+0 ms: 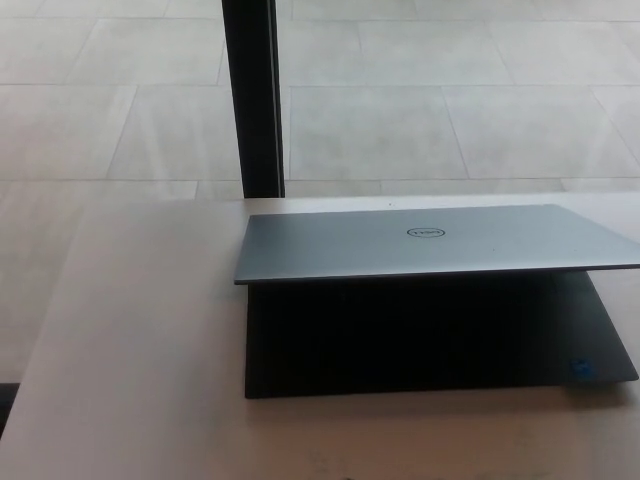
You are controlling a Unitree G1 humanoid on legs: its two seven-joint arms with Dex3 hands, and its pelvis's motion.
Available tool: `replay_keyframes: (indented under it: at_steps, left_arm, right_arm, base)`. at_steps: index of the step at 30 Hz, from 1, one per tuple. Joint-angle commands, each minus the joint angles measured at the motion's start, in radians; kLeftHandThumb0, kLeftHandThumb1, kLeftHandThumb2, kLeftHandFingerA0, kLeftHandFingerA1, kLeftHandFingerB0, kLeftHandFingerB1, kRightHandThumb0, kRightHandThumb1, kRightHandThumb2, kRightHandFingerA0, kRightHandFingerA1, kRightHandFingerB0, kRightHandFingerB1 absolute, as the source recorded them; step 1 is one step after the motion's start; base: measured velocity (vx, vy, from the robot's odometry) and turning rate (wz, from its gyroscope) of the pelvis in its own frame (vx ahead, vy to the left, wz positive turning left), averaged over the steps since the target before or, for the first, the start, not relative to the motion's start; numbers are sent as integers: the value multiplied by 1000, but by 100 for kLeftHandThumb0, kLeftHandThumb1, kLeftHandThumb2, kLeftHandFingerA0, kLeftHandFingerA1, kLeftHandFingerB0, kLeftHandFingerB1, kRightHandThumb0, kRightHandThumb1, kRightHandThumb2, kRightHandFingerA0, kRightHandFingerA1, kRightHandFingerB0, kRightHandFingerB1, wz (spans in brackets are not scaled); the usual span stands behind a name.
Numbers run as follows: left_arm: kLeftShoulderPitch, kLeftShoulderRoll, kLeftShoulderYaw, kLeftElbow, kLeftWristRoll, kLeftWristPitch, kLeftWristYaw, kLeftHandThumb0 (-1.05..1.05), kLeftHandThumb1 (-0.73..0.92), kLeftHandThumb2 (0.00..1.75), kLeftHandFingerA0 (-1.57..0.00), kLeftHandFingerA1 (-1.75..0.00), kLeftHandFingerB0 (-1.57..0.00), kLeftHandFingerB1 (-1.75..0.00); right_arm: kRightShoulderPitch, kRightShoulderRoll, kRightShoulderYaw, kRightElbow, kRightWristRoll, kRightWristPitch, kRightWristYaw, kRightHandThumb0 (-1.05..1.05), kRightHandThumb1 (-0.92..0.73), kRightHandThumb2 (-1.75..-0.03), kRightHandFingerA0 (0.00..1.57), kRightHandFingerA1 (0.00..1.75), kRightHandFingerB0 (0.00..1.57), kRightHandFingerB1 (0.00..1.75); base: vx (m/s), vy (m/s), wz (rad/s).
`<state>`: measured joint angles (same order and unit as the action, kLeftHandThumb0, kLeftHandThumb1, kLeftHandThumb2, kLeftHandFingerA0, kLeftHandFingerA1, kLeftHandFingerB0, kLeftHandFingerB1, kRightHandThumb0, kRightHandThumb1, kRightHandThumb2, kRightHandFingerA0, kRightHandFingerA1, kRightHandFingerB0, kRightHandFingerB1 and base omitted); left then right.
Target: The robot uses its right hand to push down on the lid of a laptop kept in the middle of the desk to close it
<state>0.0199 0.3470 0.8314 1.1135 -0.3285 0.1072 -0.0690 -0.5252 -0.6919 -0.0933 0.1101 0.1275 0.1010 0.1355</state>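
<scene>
The slim silver-lidded laptop (430, 300) sits on the pale desk (140, 380), lid (430, 243) lowered almost flat above its black base. Neither hand shows, so finger state cannot be told.

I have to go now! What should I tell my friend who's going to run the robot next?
Hands: neither the left nor the right one shows in the head view.
Things: the laptop sits on the desk. Its silver lid is tipped low over the dark base but is not shut.
Done: lid partly down.
Left: bring the right hand onto the lid and push it down until it closes.
</scene>
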Motion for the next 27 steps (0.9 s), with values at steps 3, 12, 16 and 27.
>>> replay_keyframes:
  at_steps: [3, 12, 16, 27]
  left_arm:
    - [-5, 34, -8, 16, -35, -43, 15, -105, 90, 72, -29, -143, -27, -132]
    - [1, 36, -16, 7, -32, -37, 9, -105, 91, 69, -30, -143, -29, -130]
    - [1, 36, -13, 11, -39, -40, 7, -105, 91, 69, -28, -144, -23, -127]
    - [2, 36, -24, 12, -33, -46, 3, -105, 92, 71, -28, -143, -24, -129]
  right_arm:
    - [-29, 6, 336, 64, -309, -184, 125, -87, -92, -70, 30, 47, 30, 34]
    - [-71, 5, 525, 139, -444, -165, 135, -88, -80, -82, 31, 52, 29, 36]
    - [-106, 9, 613, 218, -529, -183, 115, -90, -80, -83, 31, 55, 29, 37]
    - [-115, -14, 760, 390, -670, -227, 35, -89, -81, -84, 34, 58, 32, 39]
  base:
    - [0, 0, 0]
    - [0, 0, 0]
    - [0, 0, 0]
    - [0, 0, 0]
